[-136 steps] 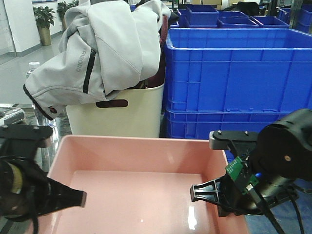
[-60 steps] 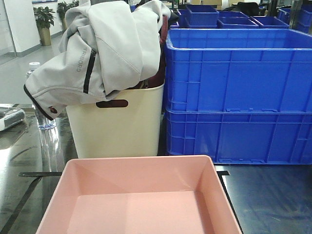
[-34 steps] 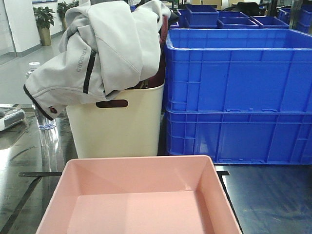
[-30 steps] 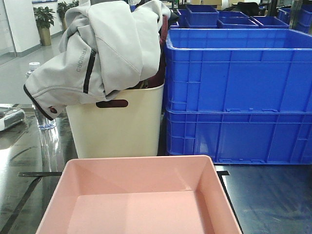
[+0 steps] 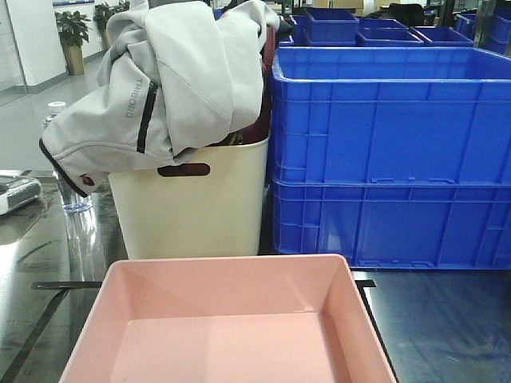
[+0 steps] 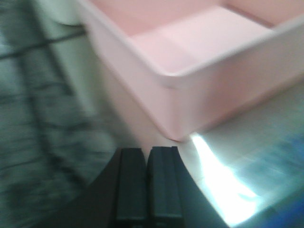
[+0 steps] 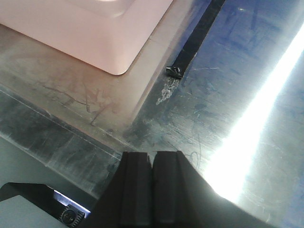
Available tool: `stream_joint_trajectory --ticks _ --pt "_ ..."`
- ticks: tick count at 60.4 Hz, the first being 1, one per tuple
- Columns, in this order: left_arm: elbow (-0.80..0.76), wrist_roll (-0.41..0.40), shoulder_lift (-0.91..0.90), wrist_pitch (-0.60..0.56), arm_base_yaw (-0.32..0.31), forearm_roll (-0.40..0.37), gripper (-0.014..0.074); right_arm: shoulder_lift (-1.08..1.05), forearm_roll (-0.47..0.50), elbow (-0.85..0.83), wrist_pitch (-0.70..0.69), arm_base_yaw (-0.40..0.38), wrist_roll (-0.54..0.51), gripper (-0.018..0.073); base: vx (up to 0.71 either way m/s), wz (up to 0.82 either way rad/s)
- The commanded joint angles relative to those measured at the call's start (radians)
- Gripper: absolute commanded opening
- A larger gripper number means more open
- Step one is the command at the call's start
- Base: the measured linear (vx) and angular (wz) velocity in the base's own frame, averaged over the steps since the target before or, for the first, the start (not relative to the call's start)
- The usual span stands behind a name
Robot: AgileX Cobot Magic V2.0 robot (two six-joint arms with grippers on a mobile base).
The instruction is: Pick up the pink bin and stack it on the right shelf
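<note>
The pink bin (image 5: 227,319) rests on the right shelf (image 7: 228,95), near its front edge. Both end effectors, left (image 6: 147,185) and right (image 7: 152,187), are closed and empty, apparently clear of it. Retract straight back; the cream bin (image 5: 192,199) and blue crates (image 5: 391,152) stand behind.

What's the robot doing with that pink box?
Nothing is holding it right now. The pink bin sits empty on the right shelf, a shiny dark top, in front of a cream bin with a grey jacket and the blue crates. The left hand and right hand are both shut, near the bin's corners, not touching it.
</note>
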Motion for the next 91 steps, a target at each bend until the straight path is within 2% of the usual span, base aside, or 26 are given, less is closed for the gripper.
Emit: stream_joint_trajectory --ticks 1,8,15,26,32,36,40,51,91 --pt "0.042 -0.003 -0.061 -0.218 0.105 0.019 0.002 0.005 -0.014 -0.027 -0.055 0.0 -0.01 -0.0012 0.0 0.0" --pt "0.13 -0.005 -0.116 -0.352 0.176 0.019 -0.0006 0.005 -0.014 -0.027 -0.055 0.0 -0.01 -0.0012 0.0 0.0" --pt "0.224 -0.04 -0.123 -0.479 0.185 0.034 -0.0008 0.005 -0.014 -0.027 -0.054 0.0 -0.01 -0.0012 0.0 0.0" --pt "0.352 -0.31 -0.17 -0.646 0.187 0.265 -0.0008 0.005 -0.014 -0.027 -0.054 0.0 -0.01 -0.0012 0.0 0.0" --pt "0.407 -0.378 -0.17 -0.734 0.188 0.279 -0.0008 0.005 -0.014 -0.027 -0.055 0.0 -0.01 -0.001 0.0 0.0" --pt "0.404 -0.376 -0.17 -0.727 0.188 0.273 -0.0008 0.005 -0.014 -0.027 -0.055 0.0 -0.01 -0.0009 0.0 0.0" --pt "0.404 -0.338 -0.17 -0.731 0.188 0.267 -0.0008 0.005 -0.014 -0.027 -0.055 0.0 -0.01 -0.0009 0.0 0.0" --pt "0.404 -0.265 -0.17 -0.721 0.185 0.2 -0.0008 0.005 -0.014 -0.027 -0.055 0.0 -0.01 -0.0009 0.0 0.0" --pt "0.404 -0.264 -0.169 -0.717 0.185 0.208 -0.0007 0.005 -0.014 -0.027 -0.054 0.0 -0.01 -0.0009 0.0 0.0"
